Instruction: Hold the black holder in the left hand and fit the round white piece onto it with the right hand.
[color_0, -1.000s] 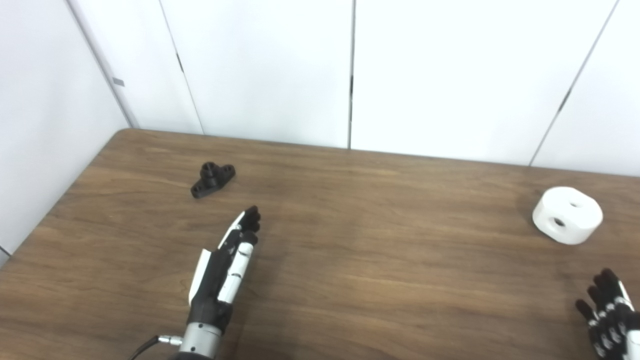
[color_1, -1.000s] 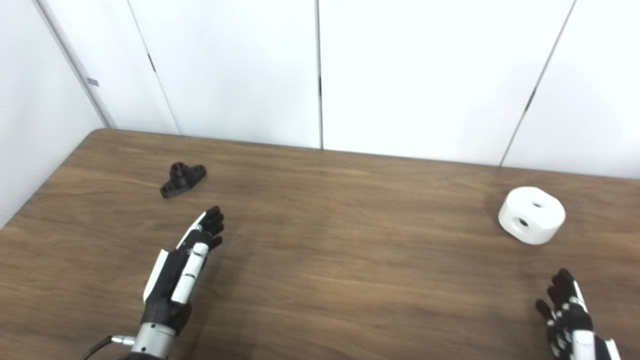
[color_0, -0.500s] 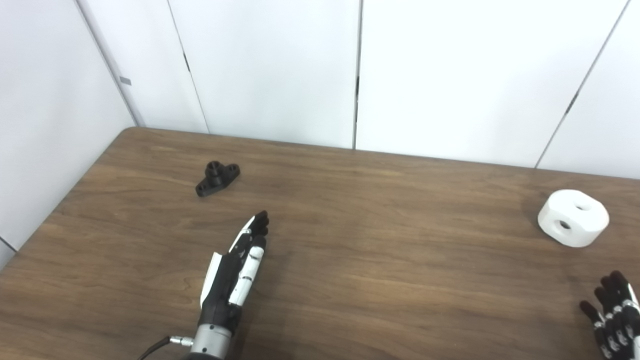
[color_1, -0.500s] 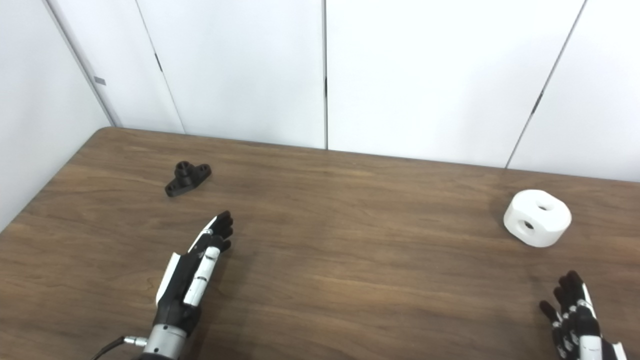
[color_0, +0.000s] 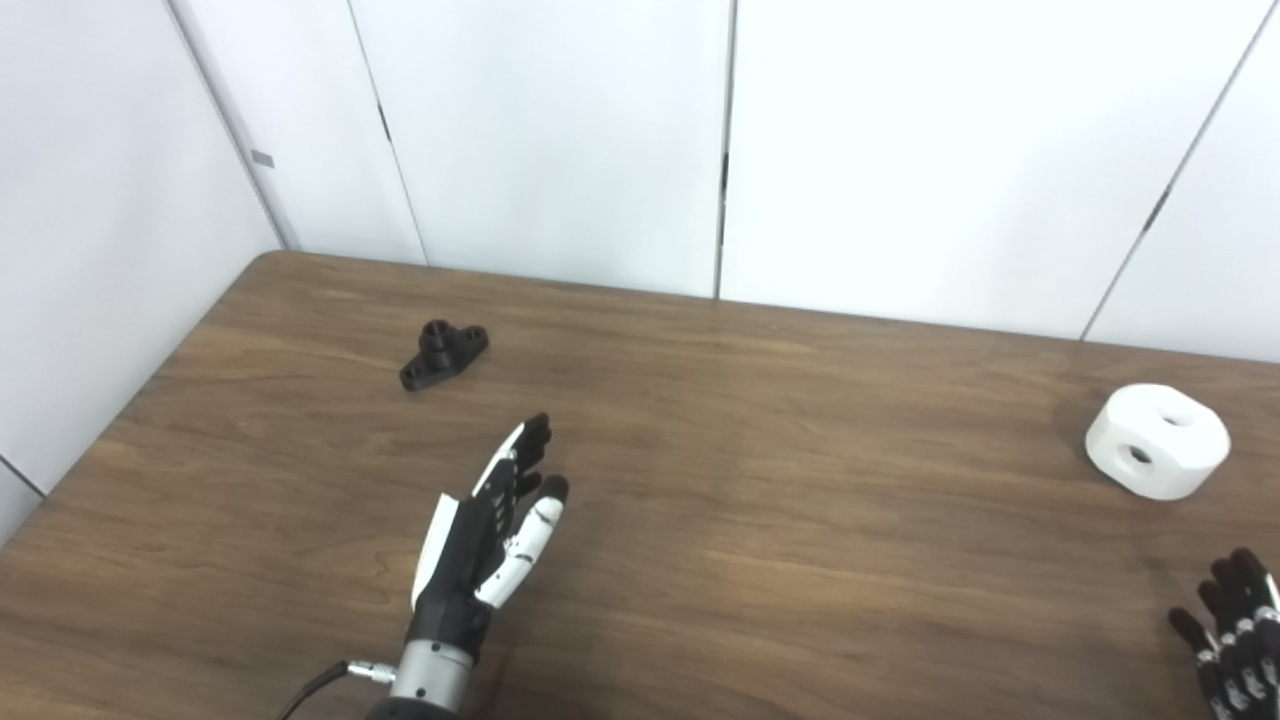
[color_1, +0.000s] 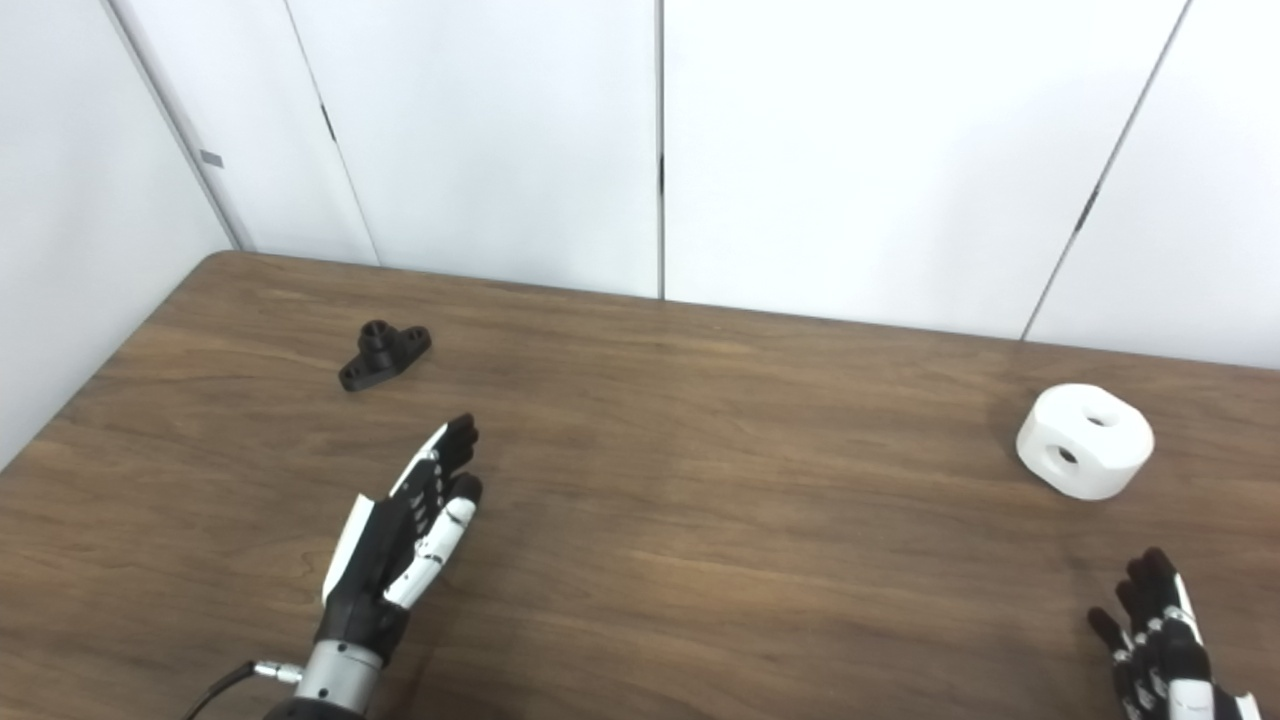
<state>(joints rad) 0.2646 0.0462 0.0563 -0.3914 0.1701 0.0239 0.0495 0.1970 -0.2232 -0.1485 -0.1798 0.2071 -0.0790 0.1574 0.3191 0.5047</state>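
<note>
Left hand (color_0: 490, 535): released, fingers straight and slightly fanned, thumb apart; holds nothing. It sits low over the desk (color_0: 760, 520), on the near side of the black holder and a little to the holder's right, fingertips aimed roughly toward it, clearly apart from it.
Right hand (color_1: 1155, 640): only the spread fingers show at the lower edge; released, empty. Far to the right of the black holder, on the near side of the round white piece, not touching it.
Black holder (color_0: 444, 354): flat on the desk near the far left corner, short collar pointing up, mounting ears to either side. Untouched.
Round white piece (color_1: 1085, 454): far right of the black holder, across the full width of the desk; resting on it, one hole on top, one on the side wall.
Step in hand (judgement): reach phase only; neither part grasped, task barely begun.
Next move calls for (judgement): left hand forward and left onto the black holder, closing around its narrow body so the collar stays exposed for the fit.
Risk (judgement): the holder is small and low, so it may skid instead of lifting.
</note>
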